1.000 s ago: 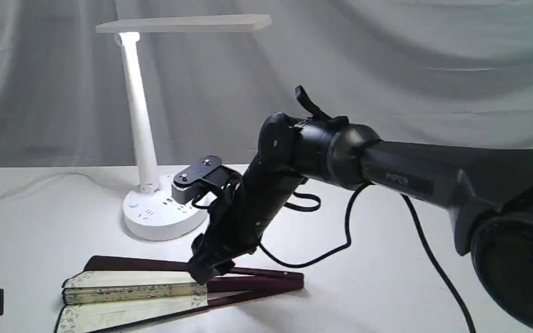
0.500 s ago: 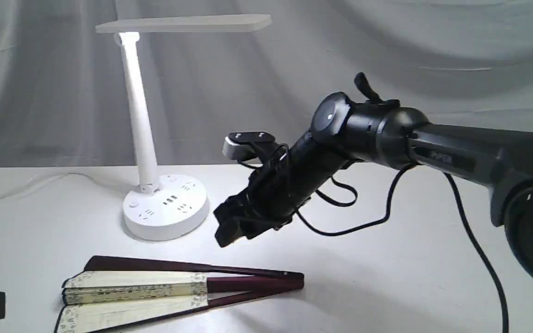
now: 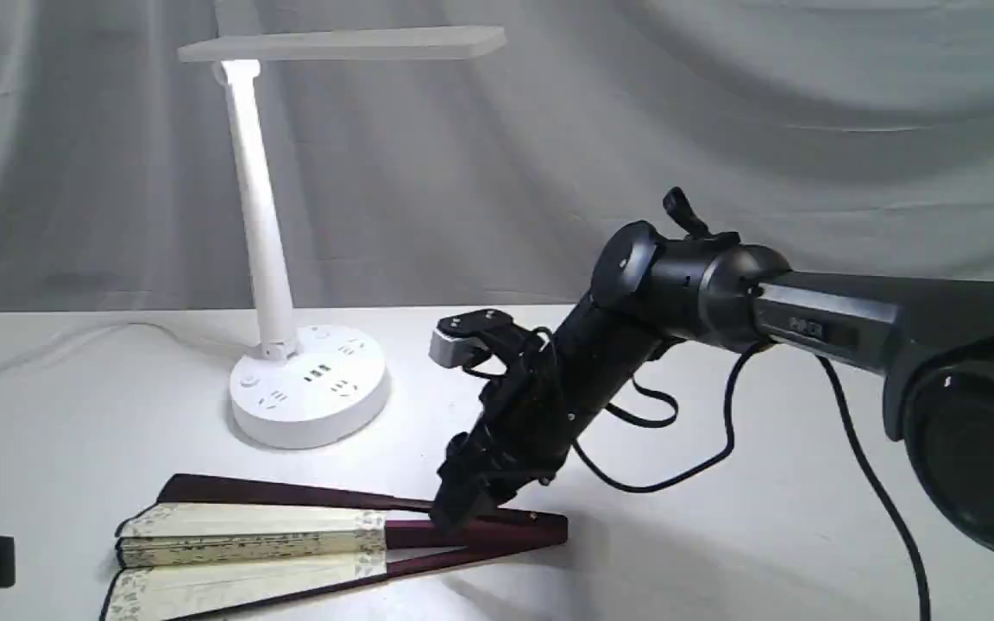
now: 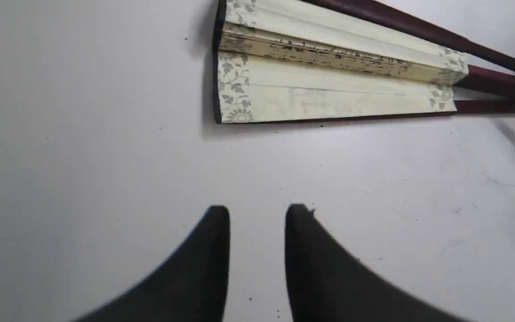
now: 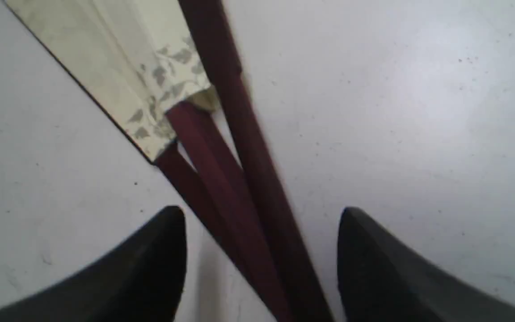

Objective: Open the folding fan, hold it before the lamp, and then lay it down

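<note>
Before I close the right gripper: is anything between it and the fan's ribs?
Nothing visible is in the way. The right gripper is open, and the folding fan's maroon ribs run directly between its fingers in the wrist view.

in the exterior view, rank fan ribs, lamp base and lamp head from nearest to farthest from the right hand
1. Fan ribs, just below the right hand, at the front.
2. Lamp base, farther back on the left.
3. Lamp head, high up at the back left.
</note>
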Tool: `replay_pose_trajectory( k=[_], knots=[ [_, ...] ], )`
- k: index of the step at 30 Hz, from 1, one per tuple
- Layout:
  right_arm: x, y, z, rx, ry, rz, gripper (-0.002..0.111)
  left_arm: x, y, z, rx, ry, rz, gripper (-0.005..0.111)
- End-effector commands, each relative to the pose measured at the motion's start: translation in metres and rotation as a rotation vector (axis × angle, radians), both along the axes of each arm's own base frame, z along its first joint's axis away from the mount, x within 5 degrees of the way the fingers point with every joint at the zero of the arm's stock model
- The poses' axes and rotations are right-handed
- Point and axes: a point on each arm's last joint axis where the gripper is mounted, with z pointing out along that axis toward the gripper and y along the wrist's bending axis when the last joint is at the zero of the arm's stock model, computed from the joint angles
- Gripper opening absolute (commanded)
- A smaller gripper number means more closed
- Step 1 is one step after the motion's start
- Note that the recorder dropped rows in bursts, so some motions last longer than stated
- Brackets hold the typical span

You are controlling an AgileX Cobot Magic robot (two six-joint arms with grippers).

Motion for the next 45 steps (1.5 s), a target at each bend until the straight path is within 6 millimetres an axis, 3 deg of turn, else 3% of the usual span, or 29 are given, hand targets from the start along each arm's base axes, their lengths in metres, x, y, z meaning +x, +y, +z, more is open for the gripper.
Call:
replay_pose_trajectory(
  k=[1, 8, 14, 20, 23, 31, 36, 45],
  knots=[
    [0.001, -0.002, 0.001, -0.028, -0.032, 0.012, 0.051, 0.001, -0.001, 0.002, -0.013, -0.006, 0.003, 0.022],
    [0.003, -0.001, -0.002, -0.099, -0.092, 0.024, 0.051, 0.002, -0.001, 0.002, -0.012, -0.013, 0.005, 0.022],
    [-0.005, 0.024, -0.003, -0.132, -0.149, 0.117, 0.051, 0.002, -0.001, 0.002, -0.012, -0.013, 0.005, 0.022],
    [-0.005, 0.032, -0.003, -0.141, -0.196, 0.12, 0.065, 0.001, -0.001, 0.002, -0.012, -0.01, 0.004, 0.022],
    [-0.002, 0.032, -0.002, -0.143, -0.227, 0.102, 0.065, 0.001, -0.001, 0.002, -0.012, -0.01, 0.004, 0.022],
    [0.002, 0.023, -0.02, -0.251, -0.195, 0.016, 0.065, 0.001, -0.001, 0.002, -0.011, -0.011, 0.002, 0.022],
    [0.002, 0.018, -0.02, -0.288, -0.167, -0.035, 0.065, 0.001, -0.001, 0.002, -0.011, -0.011, 0.002, 0.022],
    [0.006, -0.013, -0.022, -0.296, 0.048, -0.348, 0.064, 0.001, -0.002, 0.001, -0.011, -0.003, 0.001, 0.022]
  ],
)
